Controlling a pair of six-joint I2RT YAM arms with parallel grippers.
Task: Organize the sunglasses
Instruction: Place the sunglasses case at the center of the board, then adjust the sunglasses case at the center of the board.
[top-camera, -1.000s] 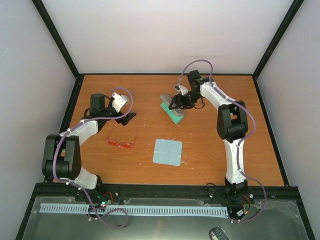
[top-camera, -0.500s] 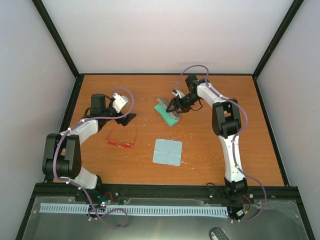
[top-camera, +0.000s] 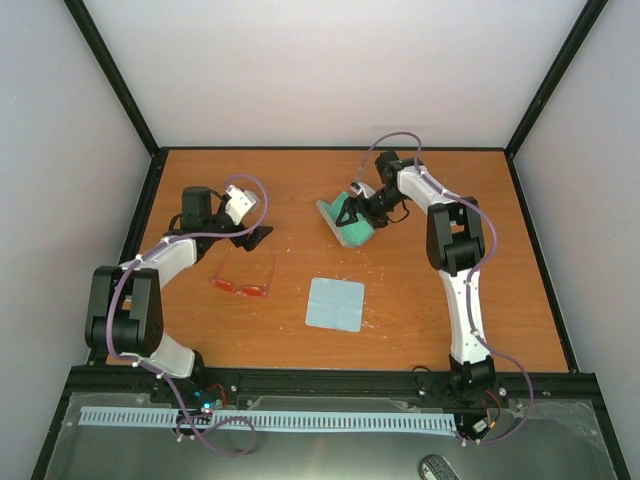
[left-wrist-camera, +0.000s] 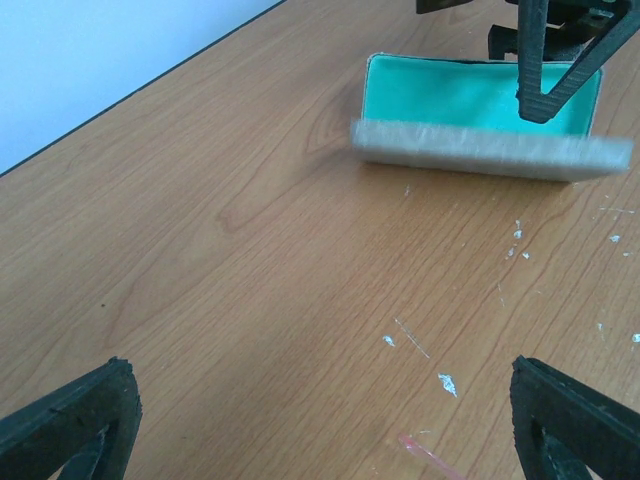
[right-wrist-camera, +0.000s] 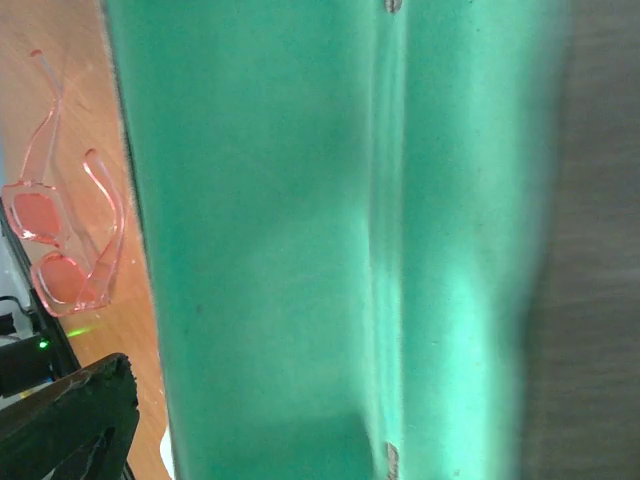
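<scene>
The sunglasses (top-camera: 243, 285), red-orange with reddish lenses, lie unfolded on the table left of centre; they also show at the left edge of the right wrist view (right-wrist-camera: 60, 250). My left gripper (top-camera: 255, 237) hovers open just behind them, with only bare wood between its fingertips (left-wrist-camera: 70, 430) and one pink temple tip (left-wrist-camera: 430, 450) in view. The grey case (top-camera: 345, 220) stands open at the back, its green lining (left-wrist-camera: 470, 95) showing and its lid edge (left-wrist-camera: 490, 150) blurred. My right gripper (top-camera: 352, 212) is over the case with its jaws wide apart; green lining (right-wrist-camera: 300, 250) fills its view.
A light blue square cloth (top-camera: 335, 303) lies flat in the middle of the table, right of the sunglasses. Black frame rails (top-camera: 150, 200) border the wooden table on all sides. White flecks (left-wrist-camera: 445, 383) dot the wood.
The right gripper has swung the case lid open, so the green inside now faces up, and its jaws have spread wider. The left arm and the sunglasses have not moved.
</scene>
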